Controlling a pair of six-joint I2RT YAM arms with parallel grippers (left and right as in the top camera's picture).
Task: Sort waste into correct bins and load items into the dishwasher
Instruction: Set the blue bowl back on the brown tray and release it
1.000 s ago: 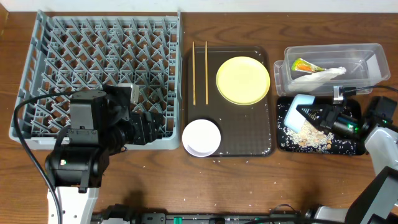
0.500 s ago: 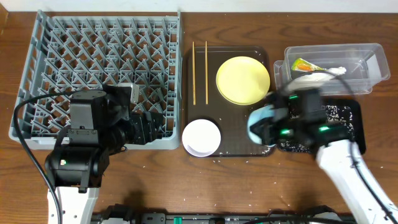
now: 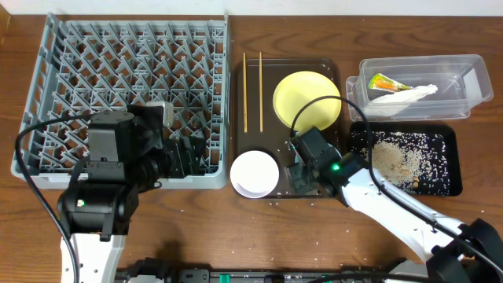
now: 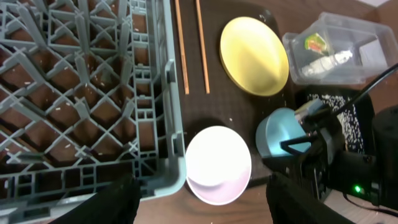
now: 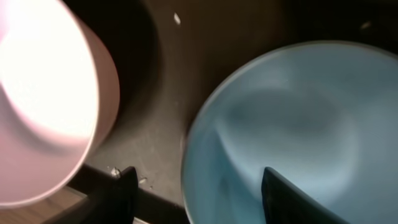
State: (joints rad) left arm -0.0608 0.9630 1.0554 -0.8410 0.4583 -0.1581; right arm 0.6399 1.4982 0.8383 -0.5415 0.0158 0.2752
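Over the rack (image 3: 118, 63) edge the left gripper (image 4: 202, 190) is held wide and empty. On the brown tray (image 3: 267, 138), right of the white bowl (image 3: 254, 173), the blue bowl (image 5: 280, 124) is straddled at its rim by the wide-spread right gripper (image 5: 194, 182). The bowl is judged stiff, light and slick, and is best pinched at the rim.

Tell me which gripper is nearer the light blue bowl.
Right. The right gripper hangs directly over the light blue bowl on the brown tray; the left gripper sits over a corner of the grey rack, beyond the white bowl.

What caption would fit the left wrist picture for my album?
Light blue bowl beside the white bowl on the brown tray.
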